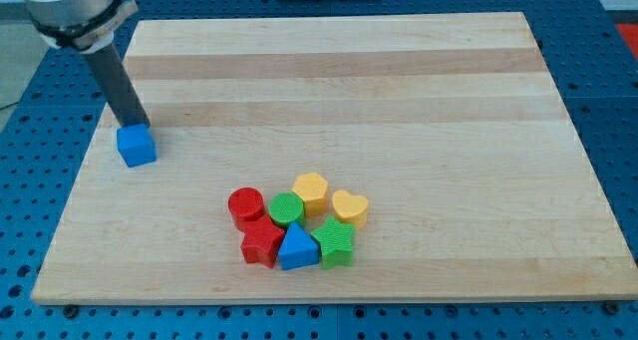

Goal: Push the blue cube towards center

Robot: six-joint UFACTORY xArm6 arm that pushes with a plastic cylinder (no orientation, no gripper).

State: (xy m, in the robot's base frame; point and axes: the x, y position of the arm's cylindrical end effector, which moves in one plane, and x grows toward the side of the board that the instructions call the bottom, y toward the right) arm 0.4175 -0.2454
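Observation:
The blue cube (137, 146) sits on the wooden board (399, 91) near its left edge, about halfway down. My tip (140, 125) is at the cube's upper edge, touching or nearly touching it from the view's top. The dark rod slants up to the view's top left. The board's centre lies well to the right of the cube.
A cluster of blocks sits at the lower middle: a red cylinder (245, 206), a green cylinder (285, 209), a yellow block (311, 191), a yellow heart (349, 208), a red star-like block (262, 244), a blue triangle (297, 248) and a green block (335, 244).

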